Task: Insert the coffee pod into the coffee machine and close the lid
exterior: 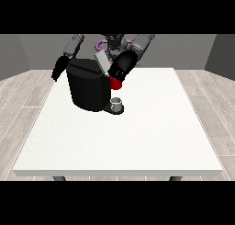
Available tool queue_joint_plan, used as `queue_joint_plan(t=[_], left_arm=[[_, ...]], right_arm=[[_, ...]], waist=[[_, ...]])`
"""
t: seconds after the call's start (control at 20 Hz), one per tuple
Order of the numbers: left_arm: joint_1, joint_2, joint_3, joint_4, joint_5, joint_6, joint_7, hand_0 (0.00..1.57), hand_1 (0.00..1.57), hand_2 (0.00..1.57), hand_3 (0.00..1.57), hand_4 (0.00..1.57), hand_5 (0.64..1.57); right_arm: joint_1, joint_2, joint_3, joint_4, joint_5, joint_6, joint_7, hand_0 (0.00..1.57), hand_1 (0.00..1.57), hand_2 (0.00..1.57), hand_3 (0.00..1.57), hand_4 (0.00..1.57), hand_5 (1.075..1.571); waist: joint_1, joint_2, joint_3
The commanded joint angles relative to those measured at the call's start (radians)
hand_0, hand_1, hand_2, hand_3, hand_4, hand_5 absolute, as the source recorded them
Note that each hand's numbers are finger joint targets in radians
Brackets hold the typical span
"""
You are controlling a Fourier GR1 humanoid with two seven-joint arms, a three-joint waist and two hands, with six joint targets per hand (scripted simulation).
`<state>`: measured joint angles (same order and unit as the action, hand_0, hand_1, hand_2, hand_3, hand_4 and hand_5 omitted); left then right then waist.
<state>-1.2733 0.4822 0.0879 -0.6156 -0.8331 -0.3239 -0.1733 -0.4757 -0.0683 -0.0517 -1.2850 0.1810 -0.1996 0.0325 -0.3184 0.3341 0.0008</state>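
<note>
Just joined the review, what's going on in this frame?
The robot stands behind the white table at a black coffee machine. The hand at the view's right is at the machine's top beside its raised grey lid, above a red thing at the machine. The hand at the view's left hangs beside the machine.

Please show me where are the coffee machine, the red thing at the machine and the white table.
coffee machine (86, 88), front view, on its black front wall.
red thing at the machine (115, 84), front view, on its visible lower part.
white table (137, 137), front view, on a bare part of its top.
</note>
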Motion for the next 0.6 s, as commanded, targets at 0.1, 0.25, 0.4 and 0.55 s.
queue_joint_plan(t=[0.1,0.25,0.4,0.55], left_arm=[[-0.011,-0.006,0.023,-0.005,-0.002,0.081,-0.022,1.15,1.15,1.15,0.95,0.0,1.571],[-0.027,0.033,0.038,0.002,-0.001,0.082,-0.05,1.23,1.23,1.2,0.95,0.0,1.571],[-0.01,0.023,0.028,-0.015,-0.007,0.093,-0.074,1.21,1.21,1.19,0.97,0.0,1.571],[-0.019,0.041,0.031,0.011,-0.012,0.087,-0.096,1.27,1.27,1.24,0.97,0.0,1.571]], right_arm=[[-0.012,-0.015,0.002,-0.011,0.0,0.015,-0.025,0.0,0.0,0.0,0.0,0.04,1.571],[0.007,0.019,0.022,-0.034,0.011,-0.012,-0.033,0.0,0.0,0.0,0.0,0.14,1.571],[-0.012,-0.034,-0.025,0.002,-0.005,0.009,-0.038,0.0,0.0,0.0,0.0,0.0,1.571],[-0.035,-0.002,0.02,-0.038,0.028,-0.016,0.027,0.0,0.0,0.0,0.0,0.22,1.571]], waist=[[-0.018,0.046,-0.0006],[-0.031,0.053,-0.0005],[-0.005,0.064,-0.0004],[-0.017,0.059,-0.0009]])
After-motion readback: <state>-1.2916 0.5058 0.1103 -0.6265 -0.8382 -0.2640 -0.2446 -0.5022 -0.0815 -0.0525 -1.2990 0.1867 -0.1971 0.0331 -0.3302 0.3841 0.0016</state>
